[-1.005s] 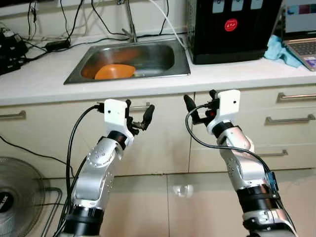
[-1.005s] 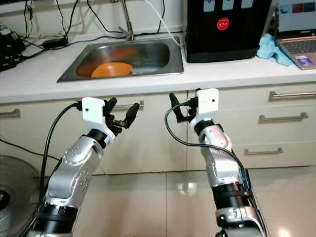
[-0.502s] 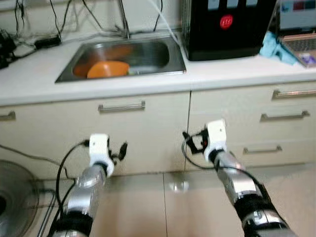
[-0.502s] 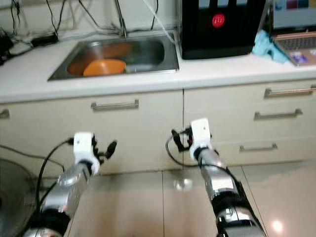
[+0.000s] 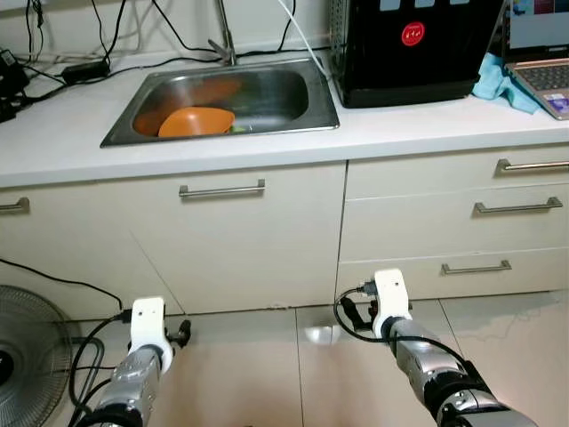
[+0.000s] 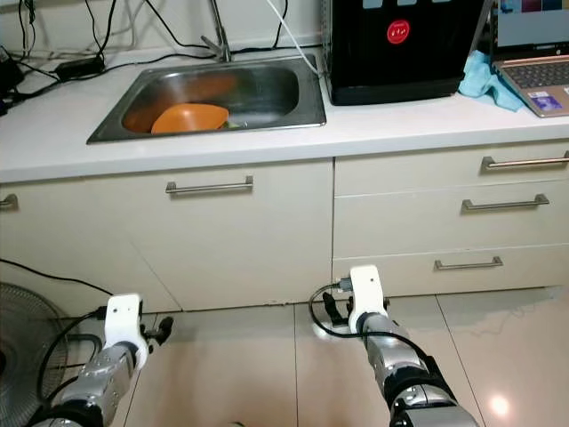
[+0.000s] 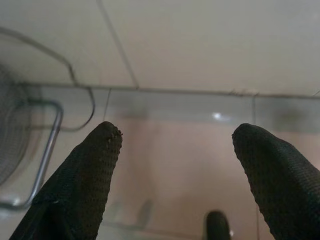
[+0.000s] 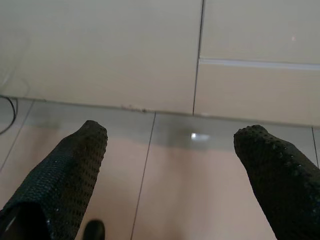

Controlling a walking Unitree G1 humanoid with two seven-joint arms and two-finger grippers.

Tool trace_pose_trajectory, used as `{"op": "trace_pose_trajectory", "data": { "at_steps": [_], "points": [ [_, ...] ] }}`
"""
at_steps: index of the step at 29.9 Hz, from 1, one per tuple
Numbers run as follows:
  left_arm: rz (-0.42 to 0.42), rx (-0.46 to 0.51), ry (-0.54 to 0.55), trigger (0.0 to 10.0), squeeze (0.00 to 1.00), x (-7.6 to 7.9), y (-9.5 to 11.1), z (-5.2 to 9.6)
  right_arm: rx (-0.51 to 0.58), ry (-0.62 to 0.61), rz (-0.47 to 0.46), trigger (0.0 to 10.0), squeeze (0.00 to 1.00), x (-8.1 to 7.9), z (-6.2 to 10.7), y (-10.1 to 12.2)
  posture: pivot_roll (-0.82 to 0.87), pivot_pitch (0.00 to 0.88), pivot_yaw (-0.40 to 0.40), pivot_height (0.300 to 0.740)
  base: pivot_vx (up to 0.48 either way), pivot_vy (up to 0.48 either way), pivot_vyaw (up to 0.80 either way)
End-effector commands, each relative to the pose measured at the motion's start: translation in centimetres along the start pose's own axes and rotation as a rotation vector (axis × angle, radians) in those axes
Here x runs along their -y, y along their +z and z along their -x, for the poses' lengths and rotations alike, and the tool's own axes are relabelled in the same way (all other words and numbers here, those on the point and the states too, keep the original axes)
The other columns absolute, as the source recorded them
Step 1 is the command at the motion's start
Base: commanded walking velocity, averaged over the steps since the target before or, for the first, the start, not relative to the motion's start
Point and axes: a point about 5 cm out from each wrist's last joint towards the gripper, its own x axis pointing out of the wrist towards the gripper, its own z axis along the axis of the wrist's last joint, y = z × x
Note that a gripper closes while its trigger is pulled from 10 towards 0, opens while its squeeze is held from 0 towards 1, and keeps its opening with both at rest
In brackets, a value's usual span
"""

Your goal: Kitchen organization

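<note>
My left gripper [image 7: 175, 150] and right gripper [image 8: 172, 150], dimpled black fingers spread, hang over glossy floor tiles [image 5: 258, 356].

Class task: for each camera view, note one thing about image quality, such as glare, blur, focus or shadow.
Left eye view: sharp, evenly lit, with a small glare spot on the floor tile. Right eye view: a brighter glare patch on the floor at lower right. Left wrist view: the fingertips are close and soft, and a dim reflection shows on the floor. Right wrist view: the cabinet door looks flat and shadowless, with a small glint below it.
</note>
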Motion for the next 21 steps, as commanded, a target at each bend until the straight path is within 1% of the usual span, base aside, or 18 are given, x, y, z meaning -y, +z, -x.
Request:
{"op": "trace_pose_trajectory", "data": {
  "at_steps": [1, 2, 3, 4, 8, 11, 15, 16, 21],
  "points": [
    [-0.002, -0.046, 0.033, 10.0, 0.00, -0.8, -1.2, 0.3, -0.038, -0.012, -0.001, 10.0, 0.91, 0.0, 0.2, -1.0, -0.05, 0.000, 0.124, 0.740, 0.000, 0.000, 0.00],
    [-0.002, -0.046, 0.033, 10.0, 0.00, -0.8, -1.2, 0.3, -0.038, -0.012, -0.001, 10.0, 0.91, 0.0, 0.2, -1.0, -0.05, 0.000, 0.124, 0.740, 0.000, 0.000, 0.00],
    [0.013, -0.068, 0.033, 10.0, 0.00, -0.8, -1.7, 0.3, -0.065, -0.021, -0.003, 10.0, 0.91, 0.0, 0.3, -1.7, -0.05, 0.000, 0.127, 0.740, 0.000, 0.000, 0.00],
    [0.027, -0.074, 0.032, 10.0, 0.00, -0.8, -1.8, 0.3, -0.077, -0.025, -0.003, 10.0, 0.91, 0.1, 0.4, -2.0, -0.05, 0.000, 0.127, 0.740, 0.000, 0.000, 0.00],
    [0.025, -0.081, 0.031, 10.0, 0.00, -0.8, -1.8, 0.3, -0.101, -0.030, -0.001, 10.0, 0.91, 0.0, 0.6, -2.7, -0.05, 0.000, 0.128, 0.740, 0.000, 0.000, 0.00],
    [0.001, -0.097, 0.013, 10.0, 0.00, -0.4, -2.4, 0.4, -0.112, -0.027, -0.005, 10.0, 0.91, -0.2, 0.6, -3.0, -0.05, 0.000, 0.129, 0.740, 0.000, 0.000, 0.00],
    [0.000, -0.075, -0.017, 10.0, 0.00, 0.4, -1.7, 0.2, -0.124, -0.021, -0.003, 10.0, 0.89, -0.5, 0.6, -3.2, -0.06, 0.000, 0.131, 0.740, 0.000, 0.000, 0.00],
    [-0.002, -0.067, -0.021, 10.0, 0.00, 0.5, -1.5, 0.1, -0.127, -0.020, -0.002, 10.0, 0.87, -0.5, 0.6, -3.2, -0.06, 0.000, 0.131, 0.740, 0.000, 0.000, -0.46],
    [-0.008, -0.054, -0.016, 10.0, 0.00, 0.7, -1.2, 0.0, -0.139, -0.016, 0.001, 10.0, 0.86, -0.6, 0.7, -3.5, -0.06, 0.000, 0.126, 0.740, 0.000, 0.000, -0.65]
  ]
}}
